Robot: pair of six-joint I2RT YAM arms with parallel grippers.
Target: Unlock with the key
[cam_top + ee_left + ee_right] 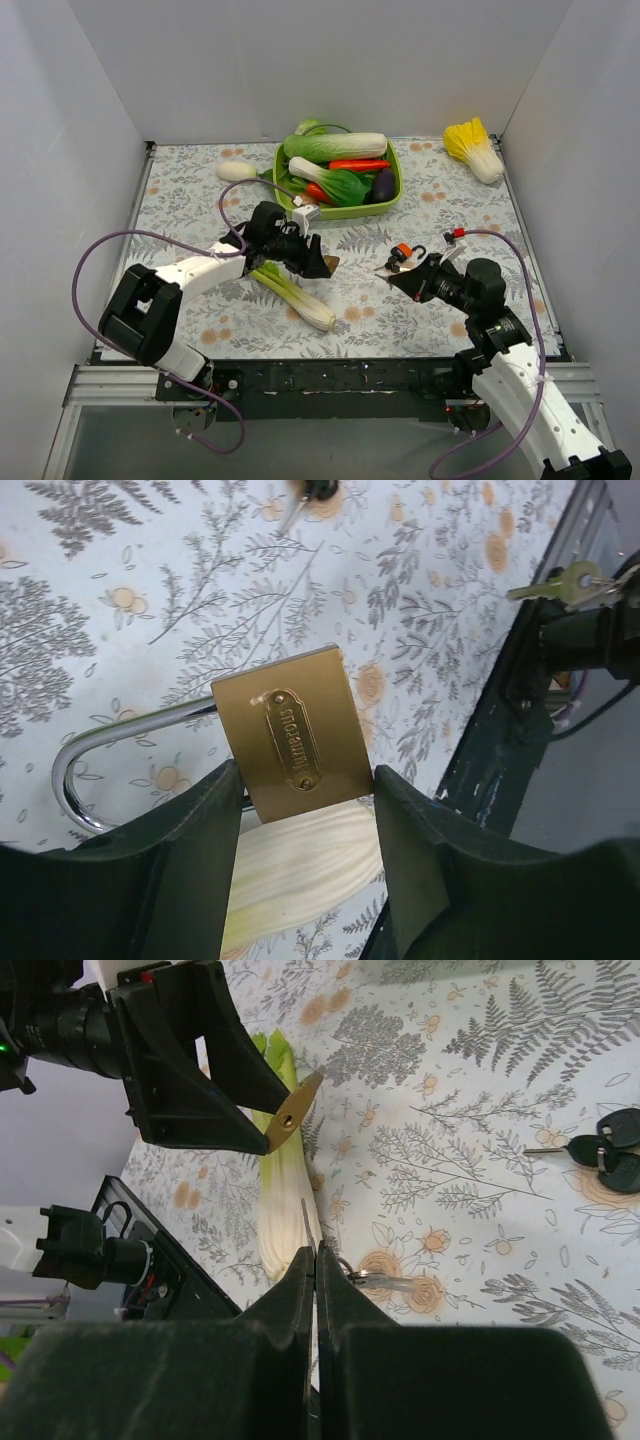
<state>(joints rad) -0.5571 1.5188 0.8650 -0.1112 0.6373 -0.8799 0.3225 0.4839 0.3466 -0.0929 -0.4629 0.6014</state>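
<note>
Alignment is the step in hand: your left pincer point(305, 776) is clamped on the brass padlock point(295, 740) by its body, keyhole end turned toward the right arm. Your right pincer point(312, 1260) is pinched together on the key point(556, 581), held above the surface and apart from the lock. The key's long axis lies roughly level, blade pointing left at the padlock. Next, I judge, you must match the blade to the slot and travel straight along that axis.

White walls point(330, 60) are closing in the counter point(170, 200) on three sides. A cloth point(460, 210) printed with grey ferns and orange flowers is covering it. A metal rail point(110, 378) is running along the near edge. Soft, even light is falling throughout.
</note>
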